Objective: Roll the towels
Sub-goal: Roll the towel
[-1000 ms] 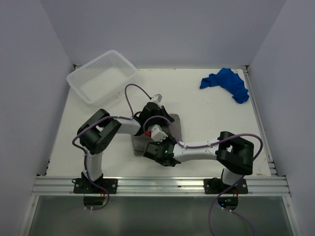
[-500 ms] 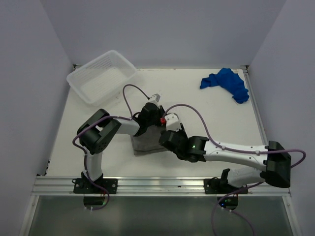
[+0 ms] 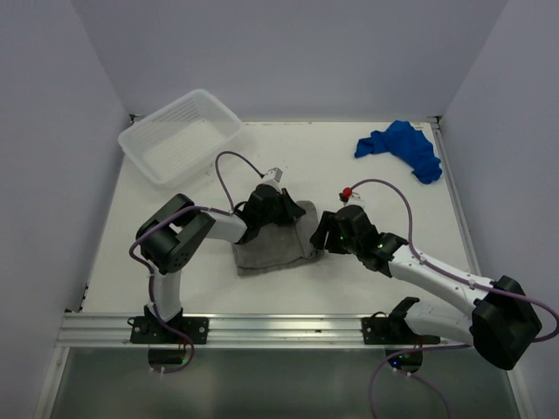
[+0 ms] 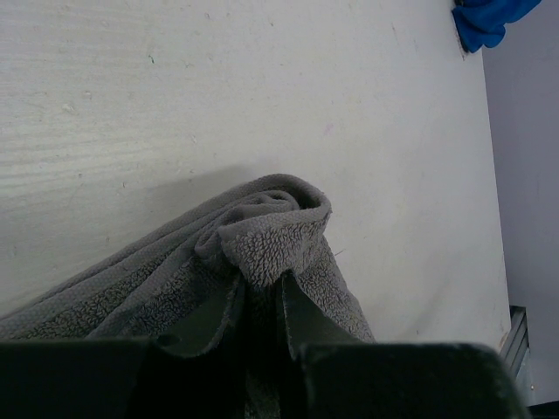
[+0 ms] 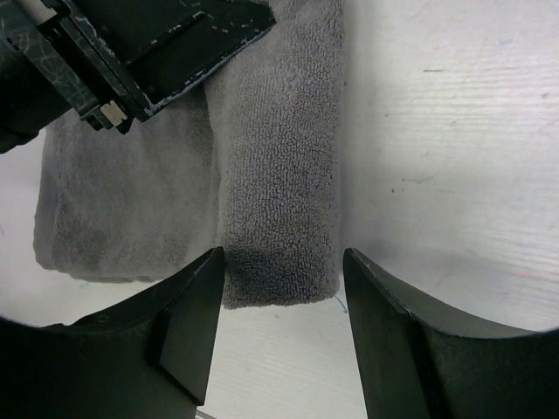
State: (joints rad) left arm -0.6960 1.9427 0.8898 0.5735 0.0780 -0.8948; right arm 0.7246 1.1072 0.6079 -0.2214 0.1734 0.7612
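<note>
Overhead, we see the left gripper closed on the far edge of the grey towel, which lies partly rolled on the table and spreads from those fingers toward the arm bases. The right gripper sits at that towel's right side with its jaws parted. The blue towel lies crumpled well beyond it, and the plastic basket stands well off beyond the left gripper. From the left wrist, we find the two fingers nearly together, pinching a bunched fold of grey pile. From the right wrist, the fingers stand wide apart, straddling the near end of the towel's rolled strip without clamping it. The left gripper lies just ahead on the cloth.
</note>
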